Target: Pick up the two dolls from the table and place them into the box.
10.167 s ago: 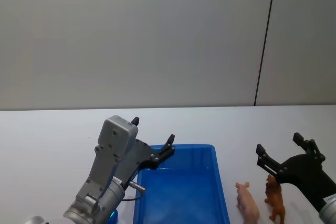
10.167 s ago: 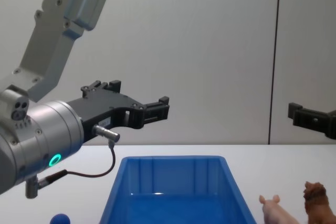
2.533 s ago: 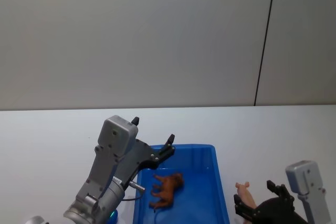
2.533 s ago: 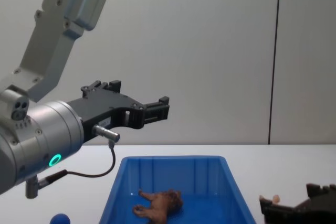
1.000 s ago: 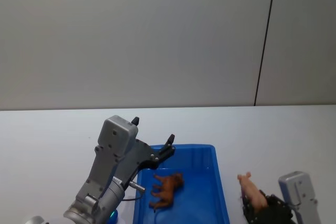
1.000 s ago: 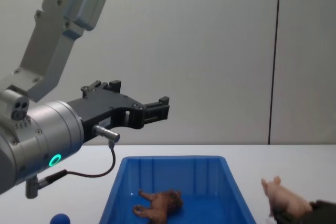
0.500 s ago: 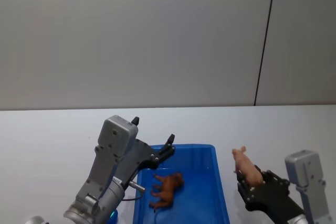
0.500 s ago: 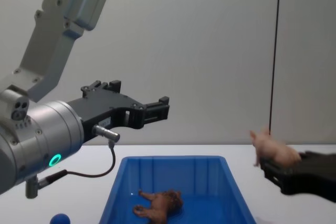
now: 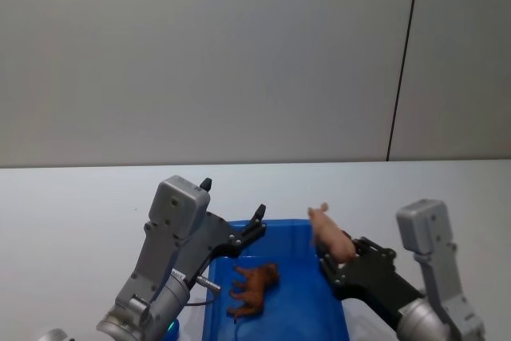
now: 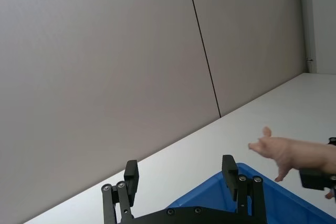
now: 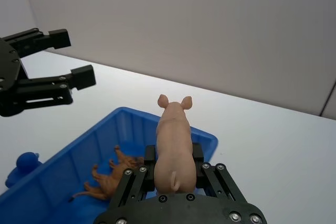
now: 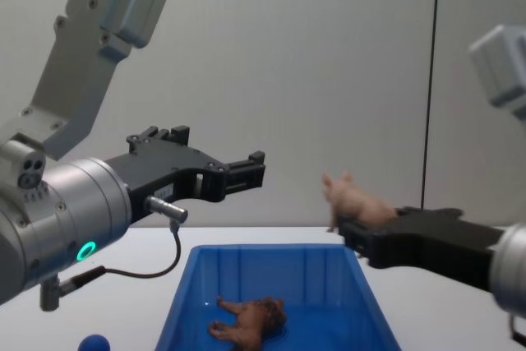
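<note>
Pink plastic is what I've got: the pig point(image 9: 328, 233) is pinched at the flanks between the fingers of my right gripper point(image 9: 338, 262), snout pointing away from my wrist and tipped a little upward. It hangs clear of the table. Its legs and belly are tucked down behind my fingers point(image 11: 148, 157) in the right wrist view, so I can't make them out there.

Below my right gripper sits the box point(image 9: 279, 224), with the pig over its right side. The box's near end is cut off at the lower edge of the head view. Down in the box, to the left of my right gripper, the brown lion point(image 9: 254, 287) lies on its side. My own fingers hide part of it from the right wrist camera.

My left gripper point(image 9: 233, 199) hovers above the box's far left corner, jaws spread wide, nothing between them.

A small blue toy duck point(image 12: 94, 343) lies left of the box under my left arm, half cut off in the chest view.

Plain white table point(image 9: 80, 213) all around; behind it a grey panelled wall point(image 9: 239, 53) with one dark vertical seam point(image 9: 403, 61).
</note>
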Controlling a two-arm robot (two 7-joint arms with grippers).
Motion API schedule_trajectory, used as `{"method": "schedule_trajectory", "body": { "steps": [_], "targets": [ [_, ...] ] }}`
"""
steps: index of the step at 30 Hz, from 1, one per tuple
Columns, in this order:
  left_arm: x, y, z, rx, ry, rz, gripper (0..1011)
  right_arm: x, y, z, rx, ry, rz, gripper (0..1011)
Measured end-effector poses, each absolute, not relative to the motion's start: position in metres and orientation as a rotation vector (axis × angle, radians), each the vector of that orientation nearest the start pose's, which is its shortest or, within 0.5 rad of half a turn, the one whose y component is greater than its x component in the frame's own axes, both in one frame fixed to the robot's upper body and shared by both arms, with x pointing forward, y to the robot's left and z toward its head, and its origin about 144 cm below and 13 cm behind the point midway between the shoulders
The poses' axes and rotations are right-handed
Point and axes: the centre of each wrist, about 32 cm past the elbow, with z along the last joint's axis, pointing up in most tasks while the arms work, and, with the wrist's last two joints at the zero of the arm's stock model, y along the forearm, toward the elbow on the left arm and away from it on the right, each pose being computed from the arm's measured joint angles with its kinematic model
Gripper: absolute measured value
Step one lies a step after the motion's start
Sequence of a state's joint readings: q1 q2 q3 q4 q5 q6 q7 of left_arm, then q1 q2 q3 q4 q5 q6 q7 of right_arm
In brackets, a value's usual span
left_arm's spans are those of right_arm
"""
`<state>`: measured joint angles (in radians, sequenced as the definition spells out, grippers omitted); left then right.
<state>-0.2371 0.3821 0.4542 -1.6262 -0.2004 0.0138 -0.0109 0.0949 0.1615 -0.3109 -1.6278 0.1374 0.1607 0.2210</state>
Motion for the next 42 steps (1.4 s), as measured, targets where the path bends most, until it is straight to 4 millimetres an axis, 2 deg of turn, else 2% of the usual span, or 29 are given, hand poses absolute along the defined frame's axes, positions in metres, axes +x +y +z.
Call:
{"method": "schedule_trajectory", "body": {
  "steps": [4,12,14,17,22,24,42],
  "targets": [
    [0.492,0.198,1.204,0.061,-0.268,1.124,1002,0.479,-0.166,1.179,-0.081,0.022,-1.008,419],
    [0.492,0.198,1.204,0.061,-0.268,1.124,1002,0.492,-0.157,1.181,-0.092,0.043,-0.976,677],
    [0.492,0.198,1.204,0.061,-0.268,1.124,1002,0.494,-0.156,1.182,-0.098,0.046,-0.976,767],
    [0.492,0.198,1.204,0.061,-0.268,1.124,1002,0.495,-0.155,1.182,-0.102,0.047,-0.981,822],
    [0.492,0.198,1.204,0.061,-0.268,1.124,1002,0.495,-0.157,1.184,-0.109,0.044,-1.009,976],
    [0.492,0.198,1.204,0.061,-0.268,1.124,1002,0.493,-0.159,1.184,-0.112,0.041,-1.028,1001],
    [0.492,0.198,1.204,0.061,-0.268,1.124,1002,0.470,-0.186,1.180,-0.118,0.032,-1.222,1001]
  ]
}}
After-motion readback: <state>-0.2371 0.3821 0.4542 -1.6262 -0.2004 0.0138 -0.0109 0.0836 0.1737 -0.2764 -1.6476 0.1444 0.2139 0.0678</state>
